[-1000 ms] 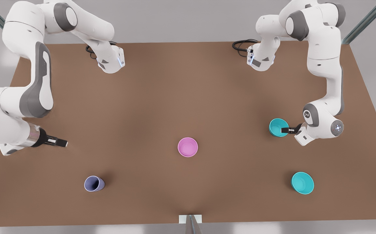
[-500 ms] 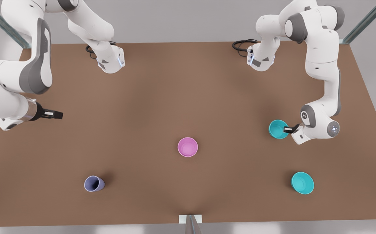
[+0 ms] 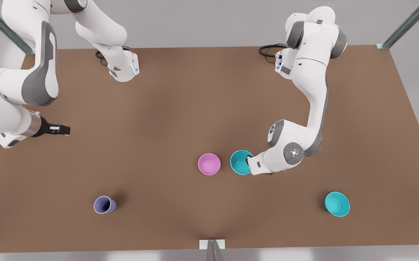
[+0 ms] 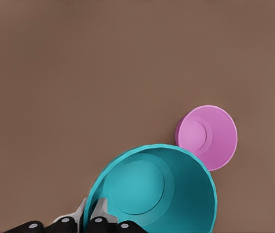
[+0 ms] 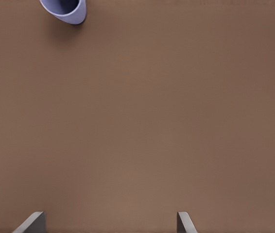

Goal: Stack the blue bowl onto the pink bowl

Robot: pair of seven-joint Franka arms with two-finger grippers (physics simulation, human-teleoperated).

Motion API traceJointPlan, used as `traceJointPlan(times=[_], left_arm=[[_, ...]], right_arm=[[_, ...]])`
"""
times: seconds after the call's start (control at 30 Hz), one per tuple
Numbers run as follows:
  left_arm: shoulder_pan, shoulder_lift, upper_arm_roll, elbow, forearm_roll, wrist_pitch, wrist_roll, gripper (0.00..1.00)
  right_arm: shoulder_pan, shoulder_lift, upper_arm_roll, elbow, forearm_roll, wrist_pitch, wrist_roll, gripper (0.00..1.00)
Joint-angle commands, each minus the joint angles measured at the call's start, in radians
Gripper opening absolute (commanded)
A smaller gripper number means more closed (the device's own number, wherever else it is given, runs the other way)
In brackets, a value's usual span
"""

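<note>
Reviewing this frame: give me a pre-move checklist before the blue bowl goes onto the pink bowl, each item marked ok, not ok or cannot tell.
1. Left gripper pinches the rim of the blue bowl: ok.
2. Blue bowl is directly over the pink bowl: not ok; it sits beside it, toward the front view's right.
3. Pink bowl upright and empty: ok.
4. Blue bowl lifted above the pink rim: cannot tell.
5. Right gripper waits open at the front view's left, away from both bowls: ok.
6. Paler turquoise bowl and lavender cup lie off the path: ok.
</note>
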Motion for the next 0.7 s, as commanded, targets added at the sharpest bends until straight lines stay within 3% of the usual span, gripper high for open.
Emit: traceJointPlan(times=[0.0, 0.17, 0.67], left_arm=[[-0.035, 0.049, -0.001, 0.067, -0.009, -0.02, -0.702, 0.21], [-0.074, 0.11, -0.039, 0.135, -0.011, 0.069, -0.952, 0.21], [-0.118, 0.179, -0.059, 0.126, -0.012, 0.11, -0.982, 0.21]], right_arm=[[0.0, 0.0, 0.001, 0.0, 0.001, 0.003, -0.043, 1.0], [0.0, 0.003, 0.001, 0.0, 0.001, 0.003, -0.043, 1.0], [0.0, 0.006, 0.001, -0.006, 0.001, 0.003, -0.043, 1.0]])
